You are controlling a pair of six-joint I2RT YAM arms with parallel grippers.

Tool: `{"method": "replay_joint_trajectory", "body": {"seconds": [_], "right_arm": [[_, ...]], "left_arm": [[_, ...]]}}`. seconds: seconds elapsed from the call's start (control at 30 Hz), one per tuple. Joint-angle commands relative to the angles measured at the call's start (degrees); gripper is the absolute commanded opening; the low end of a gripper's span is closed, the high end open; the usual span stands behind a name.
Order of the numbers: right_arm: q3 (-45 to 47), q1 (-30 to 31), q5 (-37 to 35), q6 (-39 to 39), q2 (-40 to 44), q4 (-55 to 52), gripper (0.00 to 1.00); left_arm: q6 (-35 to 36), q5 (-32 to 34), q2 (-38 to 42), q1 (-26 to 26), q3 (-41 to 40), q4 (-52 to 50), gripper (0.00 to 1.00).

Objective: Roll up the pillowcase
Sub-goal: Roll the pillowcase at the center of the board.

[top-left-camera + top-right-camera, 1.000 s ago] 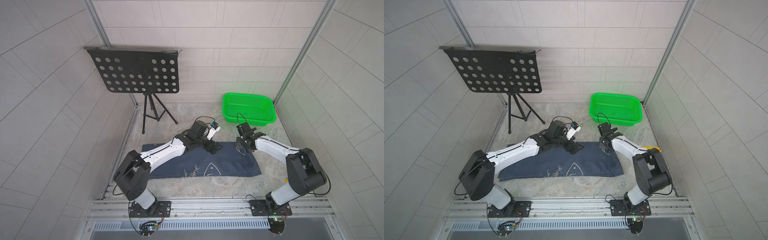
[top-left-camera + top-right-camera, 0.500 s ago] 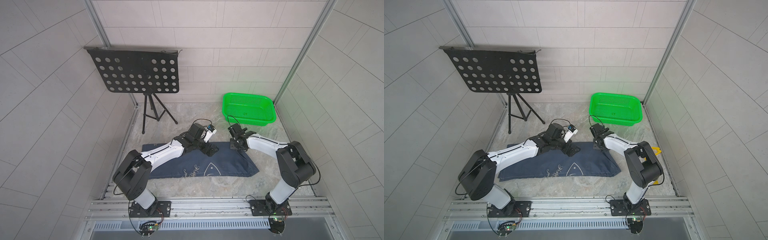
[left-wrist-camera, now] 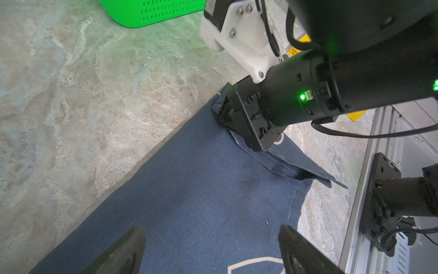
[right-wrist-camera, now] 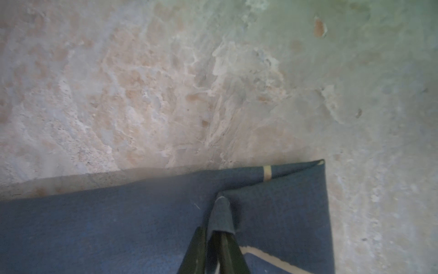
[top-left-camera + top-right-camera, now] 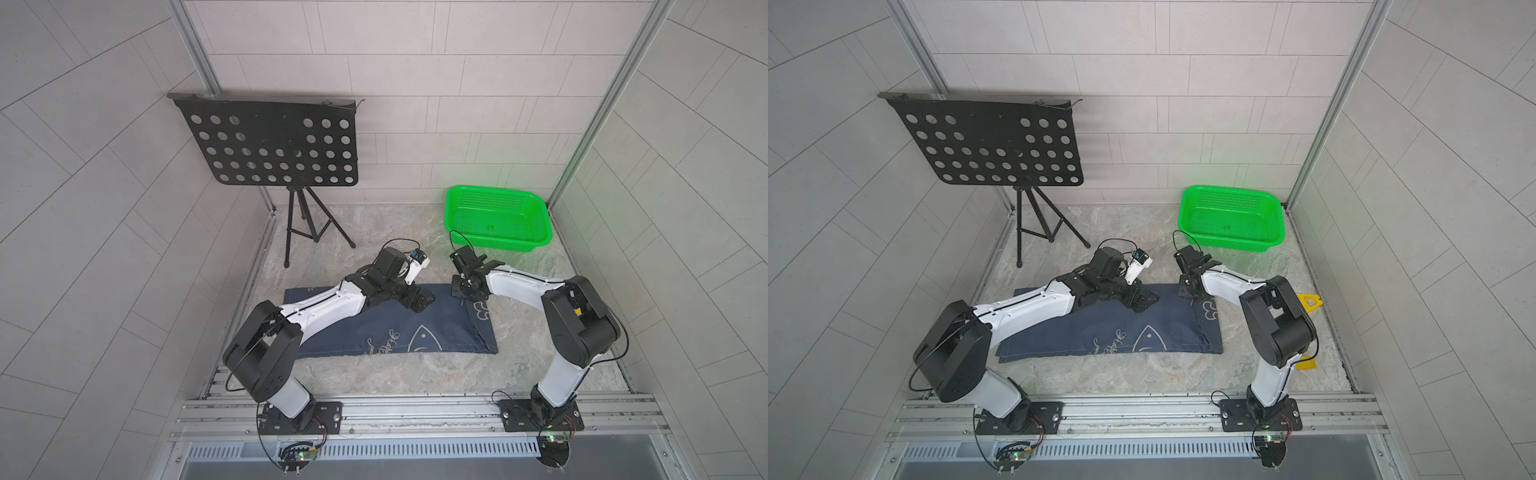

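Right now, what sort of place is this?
Probably a robot test cell: a left arm and right arm bolted to a metal rail, panel walls on three sides, and props: a music stand, green basket and pillowcase.

Seen from above: 1 dark navy pillowcase (image 5: pixel 440 324) with pale drawings. 1 marble-patterned desk (image 5: pixel 374 374). 2 white-and-black robot arms, the left arm (image 5: pixel 328 305) and the right arm (image 5: pixel 519 284). 2 end effectors, the left end effector (image 5: pixel 420 300) and the right end effector (image 5: pixel 465 289). 1 black perforated music stand (image 5: pixel 270 145). 1 green basket (image 5: pixel 500 244). 2 small yellow pieces, the far yellow piece (image 5: pixel 1308 300) and the near yellow piece (image 5: pixel 1306 365).
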State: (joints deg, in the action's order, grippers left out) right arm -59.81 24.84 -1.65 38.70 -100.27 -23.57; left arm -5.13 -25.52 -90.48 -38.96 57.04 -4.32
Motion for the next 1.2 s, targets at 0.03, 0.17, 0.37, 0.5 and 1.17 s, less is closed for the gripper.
{"method": "replay_joint_trajectory", "body": {"seconds": [0.03, 0.17, 0.37, 0.5, 1.17], "right_arm": [[0.35, 0.39, 2.15, 0.96, 2.33, -0.59, 0.23], [-1.99, -0.07, 4.17, 0.72, 4.70, -0.63, 0.34], [-0.38, -3.48, 8.32, -1.47, 15.02, -4.98, 0.39], [5.94, -5.53, 8.50, -5.32, 24.13, -12.06, 0.37], [24.60, -7.05, 25.10, -10.58, 29.08, -8.69, 0.15]], "left_arm": [[-0.40, -0.91, 0.03, 0.37, -0.45, 1.38, 0.95], [-1.31, -1.44, -1.12, 0.22, 0.26, 2.12, 0.94], [-5.77, -1.93, -3.56, 0.18, 0.33, 6.09, 0.93], [-9.81, -2.61, -7.93, -0.63, 4.04, 7.10, 0.91], [-17.84, -3.31, -29.34, -7.97, 23.59, 3.12, 0.81]]}}
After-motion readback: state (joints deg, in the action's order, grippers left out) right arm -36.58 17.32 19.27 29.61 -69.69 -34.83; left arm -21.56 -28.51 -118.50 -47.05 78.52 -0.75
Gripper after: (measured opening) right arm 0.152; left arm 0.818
